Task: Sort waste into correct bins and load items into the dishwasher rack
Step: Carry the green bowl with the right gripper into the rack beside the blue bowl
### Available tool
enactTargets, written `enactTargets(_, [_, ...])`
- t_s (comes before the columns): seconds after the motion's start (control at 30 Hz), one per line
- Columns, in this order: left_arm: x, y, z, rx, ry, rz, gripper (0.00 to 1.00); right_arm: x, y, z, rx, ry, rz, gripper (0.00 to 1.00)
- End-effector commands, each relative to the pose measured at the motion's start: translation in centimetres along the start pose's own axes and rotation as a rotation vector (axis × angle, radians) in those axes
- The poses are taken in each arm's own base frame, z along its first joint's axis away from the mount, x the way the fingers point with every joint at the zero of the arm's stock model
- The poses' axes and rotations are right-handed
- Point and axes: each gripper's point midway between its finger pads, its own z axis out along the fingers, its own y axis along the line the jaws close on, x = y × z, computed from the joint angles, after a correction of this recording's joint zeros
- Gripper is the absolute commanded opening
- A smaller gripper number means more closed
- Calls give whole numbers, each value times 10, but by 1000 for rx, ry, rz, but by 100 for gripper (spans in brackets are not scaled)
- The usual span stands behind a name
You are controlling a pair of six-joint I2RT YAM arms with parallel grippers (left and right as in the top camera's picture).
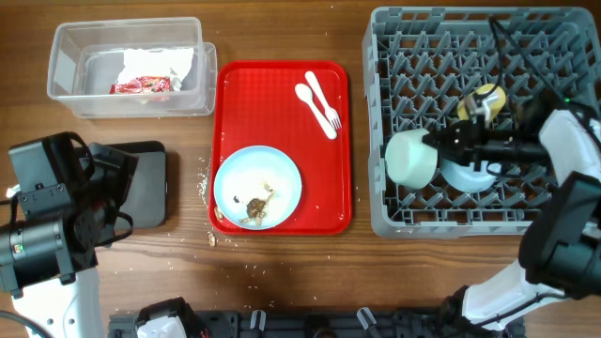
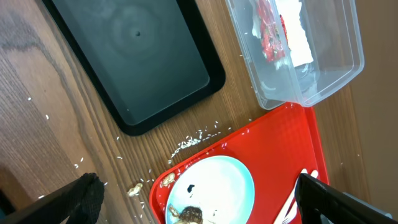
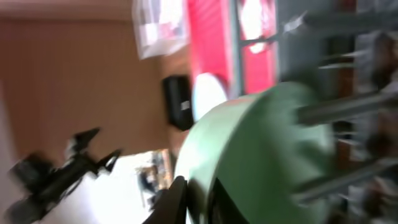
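My right gripper [image 1: 434, 147] is shut on the rim of the mint-green bowl [image 1: 410, 157], holding it on its side at the left part of the grey dishwasher rack [image 1: 470, 221]; the right wrist view shows the bowl [image 3: 261, 155] pinched between my fingers [image 3: 200, 196]. A light blue bowl [image 1: 467, 176] and a yellow-green cup [image 1: 485, 98] sit in the rack. The light blue plate [image 1: 257, 186] with brown scraps lies on the red tray [image 1: 282, 84] beside the white fork [image 1: 324, 105]. My left gripper [image 2: 199, 199] is open above the black tray.
The clear tub [image 1: 131, 68] holds the white napkin [image 1: 164, 64] and red wrapper [image 1: 141, 85]. The black tray [image 1: 146, 183] lies at the left. Whitish crumbs [image 2: 194, 138] are scattered on the wood between the black tray and the red tray.
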Motion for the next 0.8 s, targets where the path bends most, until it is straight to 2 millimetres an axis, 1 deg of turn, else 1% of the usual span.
enactTargets(0.0, [-3,1,0,-7,-14,9,100,-17,-28,-50,476,-143,78,16])
enactTargets(0.03, [-3,1,0,-7,-14,9,100,-20,-24,-61,536,-196,73,18])
enactTargets(0.1, [-3,1,0,-7,-14,9,100,-26,-8,-81,601,-304,51,22])
enactTargets(0.17, [-3,1,0,-8,-14,9,100,-25,8,-103,681,-421,33,27])
enactTargets(0.2, [-3,1,0,-8,-14,9,100,-21,17,-109,705,-456,13,29])
enactTargets(0.27, [-3,1,0,-8,-14,9,100,-14,33,-110,700,-473,-36,28])
enactTargets(0.33, [-3,1,0,-8,-14,9,100,-4,45,-98,698,-435,-95,21])
enactTargets(0.37, [-3,1,0,-8,-14,9,100,2,48,-87,700,-396,-117,16])
enactTargets(0.4, [-3,1,0,-7,-14,9,100,9,48,-70,703,-336,-142,9])
enactTargets(0.43, [-3,1,0,-8,-14,9,100,14,47,-59,703,-301,-156,6])
enactTargets(0.53, [-3,1,0,-8,-14,9,100,27,44,-22,698,-179,-198,4])
enactTargets(0.63, [-3,1,0,-7,-14,9,100,33,37,13,698,-68,-233,4])
enactTargets(0.7, [-3,1,0,-7,-14,8,100,38,28,29,720,-5,-226,4])
enactTargets(0.73, [-3,1,0,-8,-14,9,100,38,20,37,745,30,-219,4])
enactTargets(0.77, [-3,1,0,-8,-14,9,100,38,13,40,769,48,-211,4])
